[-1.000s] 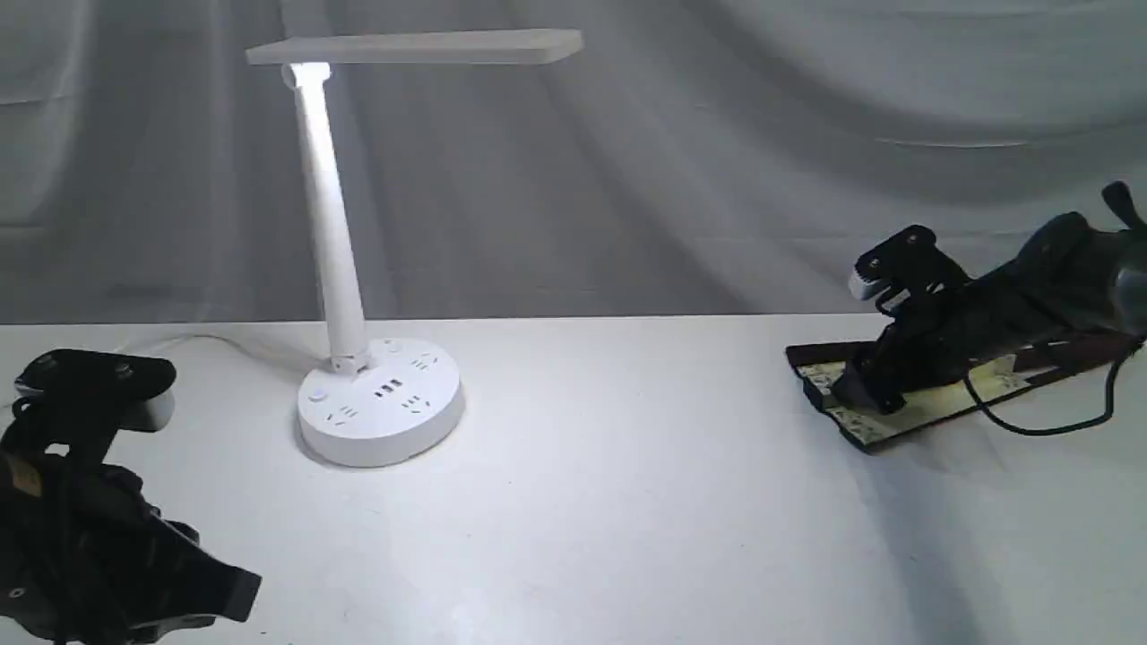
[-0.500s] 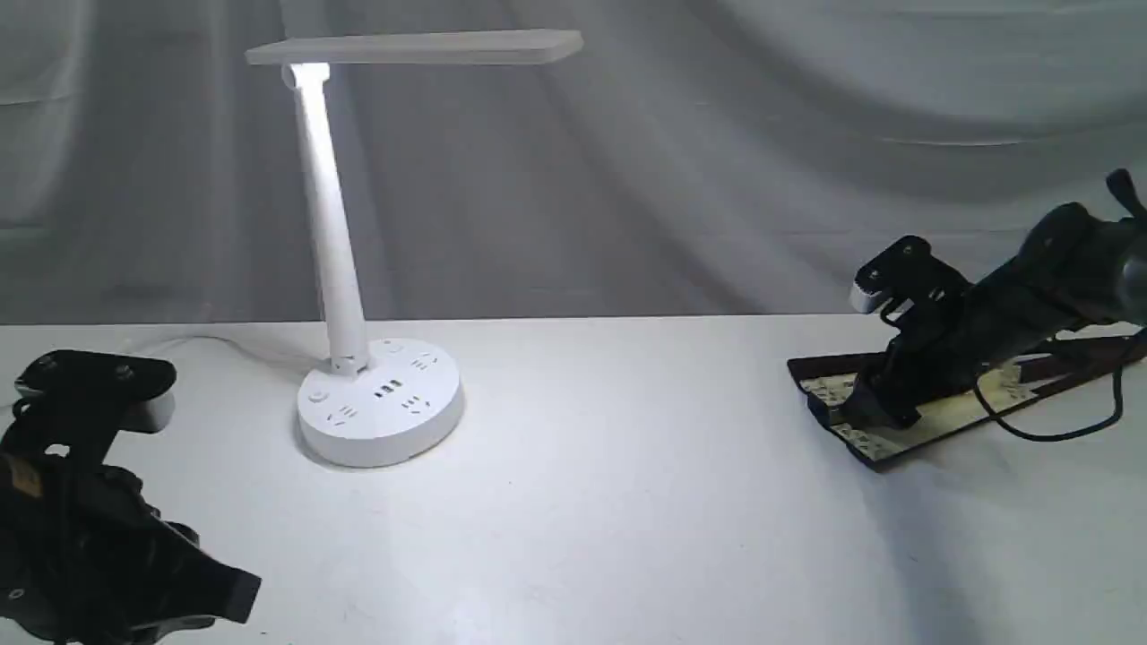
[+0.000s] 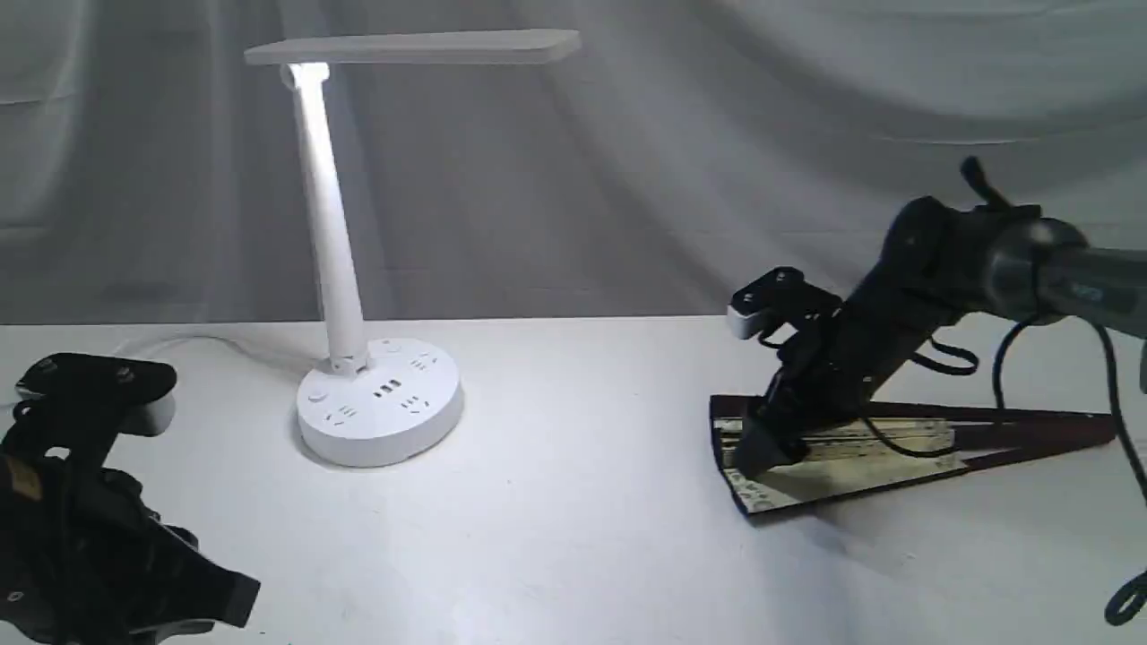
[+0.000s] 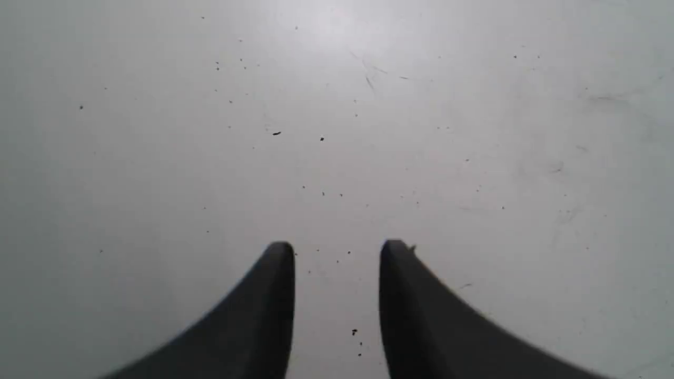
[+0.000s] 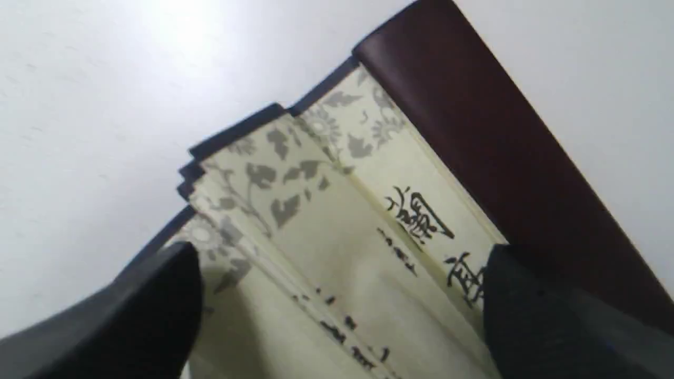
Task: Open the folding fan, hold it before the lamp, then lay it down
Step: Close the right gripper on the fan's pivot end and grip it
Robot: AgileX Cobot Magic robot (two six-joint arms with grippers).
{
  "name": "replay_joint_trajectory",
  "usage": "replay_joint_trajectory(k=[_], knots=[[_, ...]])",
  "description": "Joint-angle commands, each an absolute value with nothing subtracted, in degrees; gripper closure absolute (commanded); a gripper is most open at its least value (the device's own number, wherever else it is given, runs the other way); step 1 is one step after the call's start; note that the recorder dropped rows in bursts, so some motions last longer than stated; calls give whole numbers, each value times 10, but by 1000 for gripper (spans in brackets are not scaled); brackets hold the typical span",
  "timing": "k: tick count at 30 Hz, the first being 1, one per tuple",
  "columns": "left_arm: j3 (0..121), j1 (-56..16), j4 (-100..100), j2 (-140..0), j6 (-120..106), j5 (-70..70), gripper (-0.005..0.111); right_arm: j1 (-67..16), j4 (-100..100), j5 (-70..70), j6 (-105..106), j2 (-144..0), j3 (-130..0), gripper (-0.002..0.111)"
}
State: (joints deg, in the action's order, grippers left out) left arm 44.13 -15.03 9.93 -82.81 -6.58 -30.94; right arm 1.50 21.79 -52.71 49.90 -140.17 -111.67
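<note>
The folding fan [image 3: 838, 479] lies flat on the white table at the right, partly spread, with its maroon guards running off to the right. Its cream leaf [image 5: 326, 210] shows dark calligraphy and a floral border. My right gripper [image 3: 751, 455] reaches down onto the fan's wide end; it [image 5: 339, 263] is open, with the fingers spread wide over the pleats. The lamp [image 3: 333, 242] stands lit at the back left, its flat head pointing right. My left gripper [image 3: 235, 593] rests low at the front left, open [image 4: 337, 252] over bare table.
The lamp's round base [image 3: 381, 405] with sockets sits left of centre, and its white cord [image 3: 193, 340] trails to the left. A grey cloth backdrop hangs behind the table. A black cable [image 3: 1125, 466] hangs off the right arm over the fan's narrow end.
The right arm has swung left and drawn the fan with it toward the table's middle. The fan has turned and now lies more level. The left arm has not moved.
</note>
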Motion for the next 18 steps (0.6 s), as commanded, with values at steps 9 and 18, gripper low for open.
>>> replay_joint_trajectory(k=[9,18], knots=[[443,-154,99,-828,-65,-308,79,-9,188,-531,487,-1347,-1108,36],[443,-154,101,-828,-63,-353,79,16,26,-538,486,-1333,-1108,36]])
